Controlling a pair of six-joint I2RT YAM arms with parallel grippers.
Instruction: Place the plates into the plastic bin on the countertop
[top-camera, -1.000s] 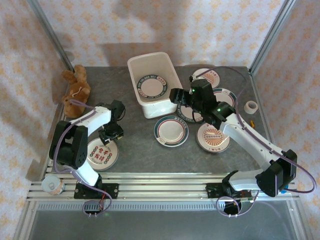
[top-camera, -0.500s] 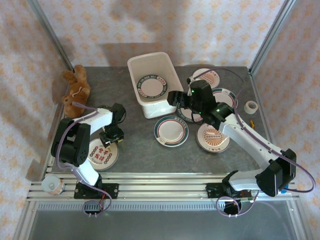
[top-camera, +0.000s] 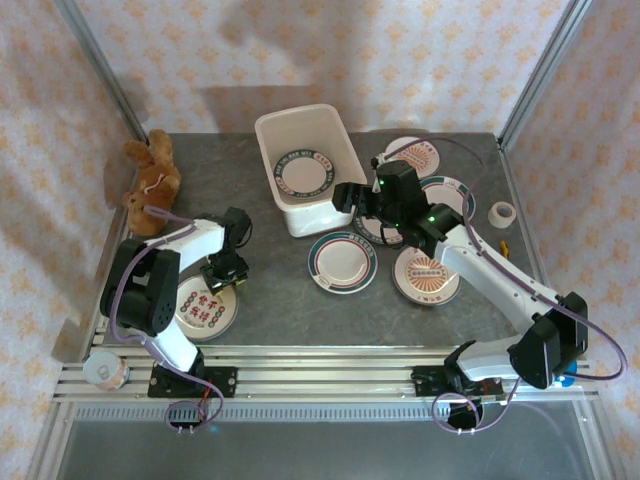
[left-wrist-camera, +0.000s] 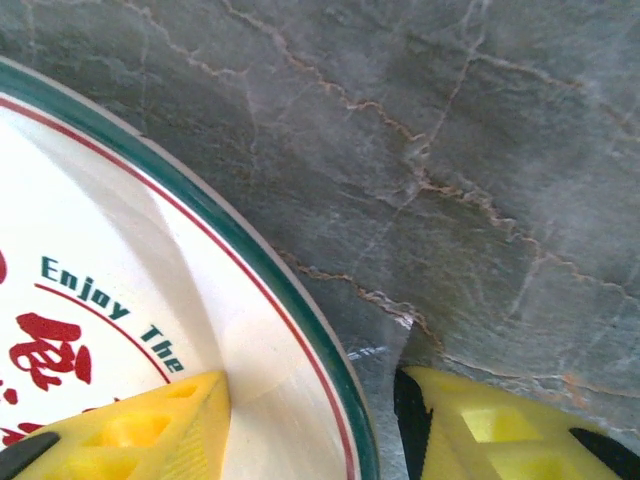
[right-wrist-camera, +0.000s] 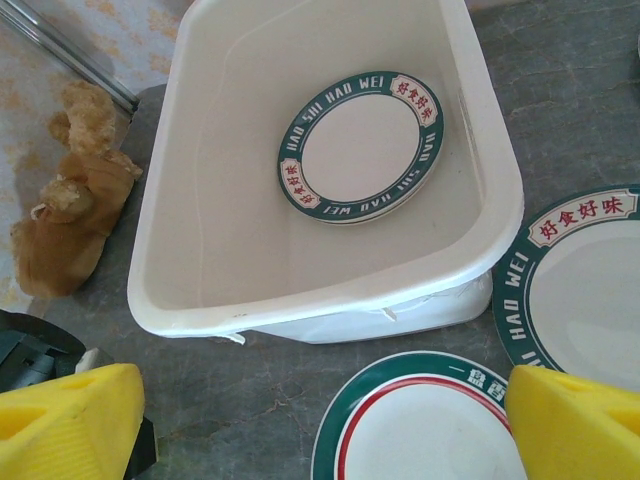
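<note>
The left gripper (left-wrist-camera: 310, 400) stands half-parted astride the rim of a red-lettered plate (left-wrist-camera: 120, 300), one yellow finger (left-wrist-camera: 130, 430) over the plate and the other on the countertop (left-wrist-camera: 450, 150). Nothing is pinched (most of the plate is cut off at the left edge). The right gripper (right-wrist-camera: 320, 420) gapes wide and empty, low in the frame before the plastic bin (right-wrist-camera: 330, 305), where a teal-rimmed plate (right-wrist-camera: 360, 147) lies. From above, its arm (top-camera: 490, 275) hides parts of several plates (top-camera: 425, 275) right of centre. A plush toy (top-camera: 150, 180) sits at upper left.

Bin (top-camera: 268, 165) inside: I see one flat plate (top-camera: 306, 172), open room above.
Lower centre: bare countertop (top-camera: 280, 295), free pass.
Right half: loose plates (top-camera: 342, 262) crowded close, tape roll (top-camera: 503, 213) near the edge.
Upper left: plush toy (top-camera: 150, 185) blocks the corner.
</note>
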